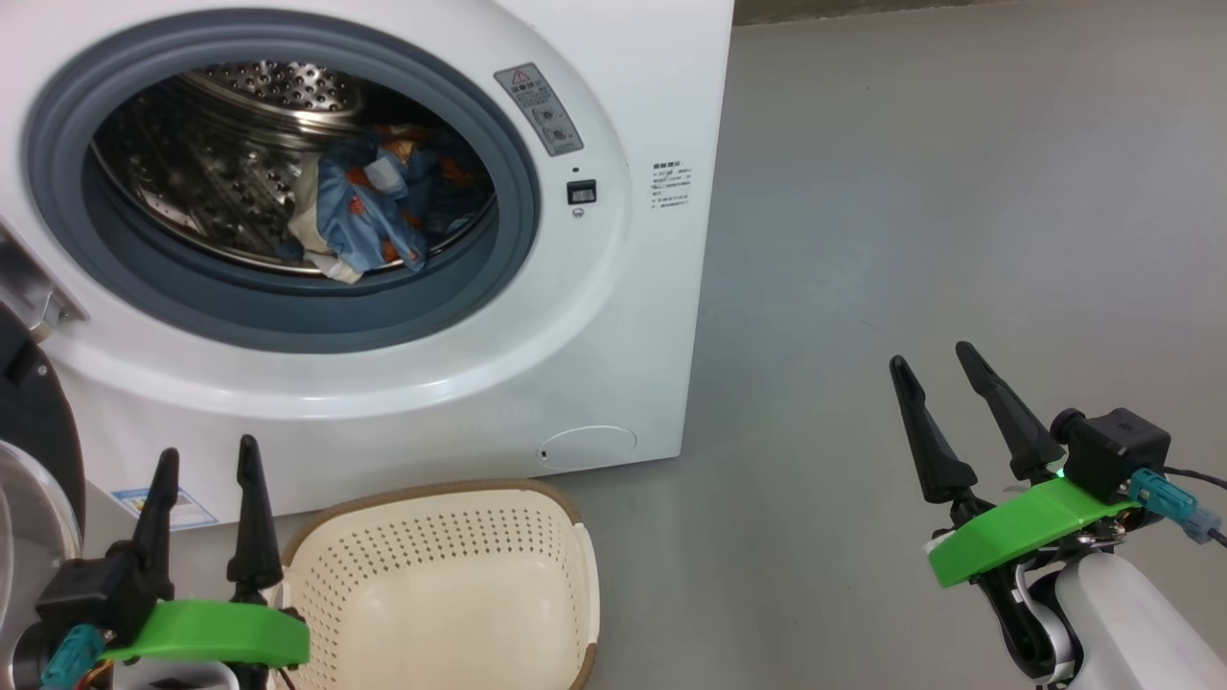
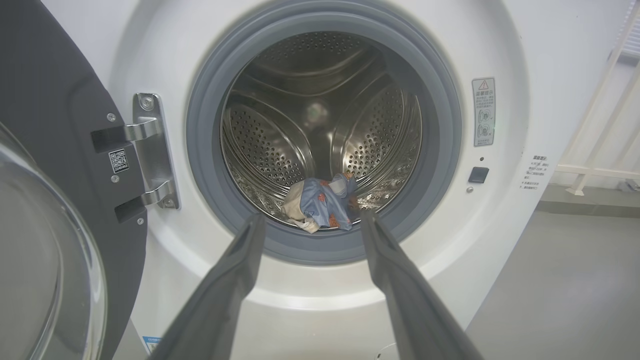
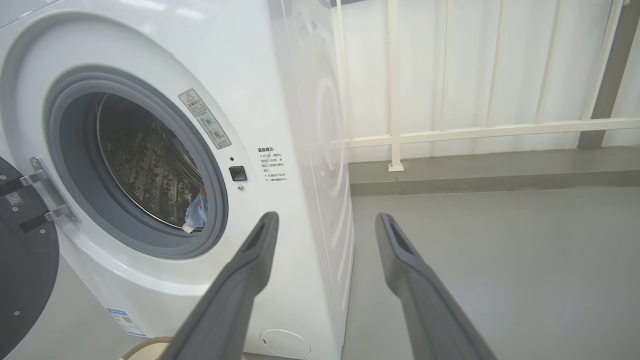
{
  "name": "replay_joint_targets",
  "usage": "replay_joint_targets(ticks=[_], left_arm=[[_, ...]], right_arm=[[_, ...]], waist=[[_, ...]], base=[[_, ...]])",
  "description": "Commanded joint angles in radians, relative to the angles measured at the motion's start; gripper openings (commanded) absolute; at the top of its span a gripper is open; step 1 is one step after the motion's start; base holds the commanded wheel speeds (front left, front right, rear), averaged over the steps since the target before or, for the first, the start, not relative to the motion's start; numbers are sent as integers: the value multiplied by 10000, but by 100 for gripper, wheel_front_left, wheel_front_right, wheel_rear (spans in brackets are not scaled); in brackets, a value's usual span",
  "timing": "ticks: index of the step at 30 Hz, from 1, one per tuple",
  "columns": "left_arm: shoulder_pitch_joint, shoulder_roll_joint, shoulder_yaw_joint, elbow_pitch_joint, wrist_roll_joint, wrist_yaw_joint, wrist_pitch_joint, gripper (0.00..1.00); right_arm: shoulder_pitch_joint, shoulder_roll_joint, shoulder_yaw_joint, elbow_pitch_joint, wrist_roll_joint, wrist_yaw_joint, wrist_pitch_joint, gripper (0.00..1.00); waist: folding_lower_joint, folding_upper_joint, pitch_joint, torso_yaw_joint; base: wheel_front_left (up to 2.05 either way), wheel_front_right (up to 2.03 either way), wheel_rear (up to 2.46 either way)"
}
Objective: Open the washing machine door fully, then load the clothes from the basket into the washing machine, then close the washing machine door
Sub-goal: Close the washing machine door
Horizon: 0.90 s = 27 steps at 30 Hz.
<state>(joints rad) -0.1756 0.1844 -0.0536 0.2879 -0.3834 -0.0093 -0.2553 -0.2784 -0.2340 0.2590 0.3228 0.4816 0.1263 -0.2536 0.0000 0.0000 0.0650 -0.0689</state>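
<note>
Washing machine door (image 2: 55,105) hung wide at left, clearing the drum (image 2: 280,150); left tool (image 1: 208,446), open and empty, hovered beside the empty basket (image 1: 431,492), since the clothes (image 1: 364,206) lay inside the washing machine (image 1: 623,335); right tool (image 1: 930,356) stood open, aside.

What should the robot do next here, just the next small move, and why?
Probably move the left hand out to the edge of the washing machine door, ready to push it shut. The clothes already lie in the drum, the basket looks empty, the door stands wide open on the robot's left, and that hand is open and holds nothing.
</note>
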Motion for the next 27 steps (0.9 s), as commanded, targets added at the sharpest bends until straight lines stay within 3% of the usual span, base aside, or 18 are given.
replay_joint_targets(ticks=[1, 18, 27], left_arm=[[-77, 182, 388, -252, 133, -36, -64, 100], [-53, 102, 392, -229, 116, 43, -65, 100], [-36, 111, 395, -298, 190, 155, -65, 100]], right_arm=[[28, -98, 161, -201, -107, 44, -82, 100], [16, -87, 155, -189, -39, 44, -82, 100], [17, -77, 154, -182, -33, 44, -82, 100]], waist=[[0, 0, 5, -1], [0, 0, -2, -39], [0, 0, -22, -57]], base=[[0, 0, 0], [-5, 5, 0], [-108, 108, 0]])
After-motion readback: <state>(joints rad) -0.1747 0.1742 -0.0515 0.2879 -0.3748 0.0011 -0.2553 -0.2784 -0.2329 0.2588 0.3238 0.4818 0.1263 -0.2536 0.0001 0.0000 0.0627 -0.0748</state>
